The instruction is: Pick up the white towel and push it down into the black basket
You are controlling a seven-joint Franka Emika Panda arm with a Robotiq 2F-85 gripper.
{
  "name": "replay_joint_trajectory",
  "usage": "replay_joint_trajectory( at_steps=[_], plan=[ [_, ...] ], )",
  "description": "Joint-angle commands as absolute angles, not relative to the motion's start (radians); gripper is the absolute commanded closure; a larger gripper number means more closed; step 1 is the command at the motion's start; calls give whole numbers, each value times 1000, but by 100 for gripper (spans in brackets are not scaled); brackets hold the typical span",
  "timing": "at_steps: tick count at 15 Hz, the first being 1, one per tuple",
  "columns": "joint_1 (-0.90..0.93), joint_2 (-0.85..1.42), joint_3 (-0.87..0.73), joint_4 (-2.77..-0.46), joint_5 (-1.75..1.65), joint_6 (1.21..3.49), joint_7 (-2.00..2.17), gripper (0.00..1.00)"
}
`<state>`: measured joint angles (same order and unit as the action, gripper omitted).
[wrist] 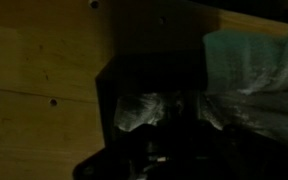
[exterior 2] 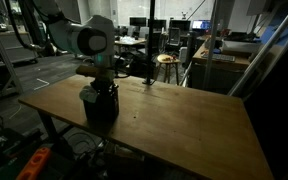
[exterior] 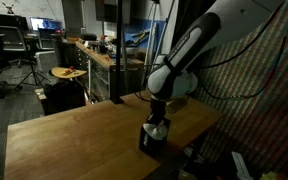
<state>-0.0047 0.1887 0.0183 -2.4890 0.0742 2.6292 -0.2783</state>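
Showing the gripper (exterior: 157, 121) poised straight over the basket (exterior: 149, 141), which stands near the table (exterior: 74, 130) edge in both exterior views. The jaws are closed. The towel (exterior: 159, 129) is bunched at their tips and crowns the basket's mouth, though the dim light hides whether a fold is truly pinched. Closed jaws likely serve as a blunt ram that fits the narrow opening. In the wrist view pale cloth lies inside the black walls and more rises beside them, so the stuffing appears only partly done; further downward pressure seems needed
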Motion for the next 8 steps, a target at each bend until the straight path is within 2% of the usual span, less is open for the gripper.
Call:
replay_joint_trajectory(
  at_steps=[1,7,8],
  plan=[
    [-35,190,36,-2472,106,2646,-310,94],
    [-63,167,28,-2442,114,2652,-306,92],
    [-66,165,28,-2436,119,2650,-301,68]
  ],
)
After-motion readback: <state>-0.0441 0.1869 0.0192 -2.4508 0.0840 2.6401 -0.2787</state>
